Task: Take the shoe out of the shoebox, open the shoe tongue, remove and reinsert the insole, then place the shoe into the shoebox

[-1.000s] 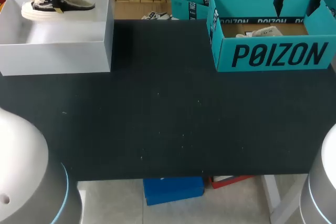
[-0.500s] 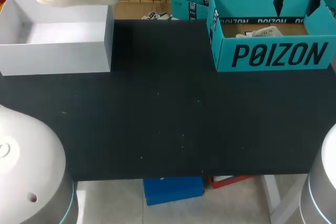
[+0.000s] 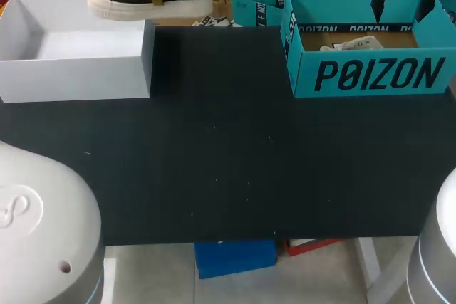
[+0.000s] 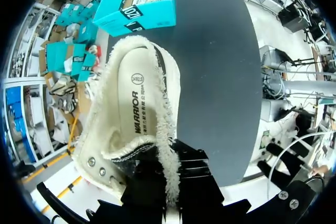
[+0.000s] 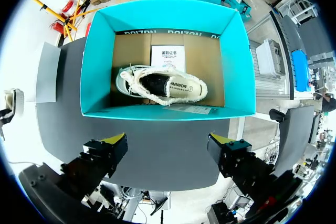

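Two fingers of the left gripper [image 4: 169,184] are clamped across the frayed side wall of the cream-and-black canvas low-top shoe [image 4: 97,135], near the eyelets, with its cream insole [image 4: 136,108] exposed ahead of them. From the head view the shoe [image 3: 117,1] hangs above the far right corner of the open white cardboard shoebox [image 3: 78,69], at about 11 o'clock on the black table [image 3: 228,161], toe toward 9 o'clock. It looks light and soft-walled, so it may swing; the stiffer rubber sole seems the surer hold. At 1 o'clock the right gripper [image 5: 169,148] hovers, fingers spread wide, over the teal cardboard box [image 5: 157,19] holding a second cream shoe [image 5: 160,85].
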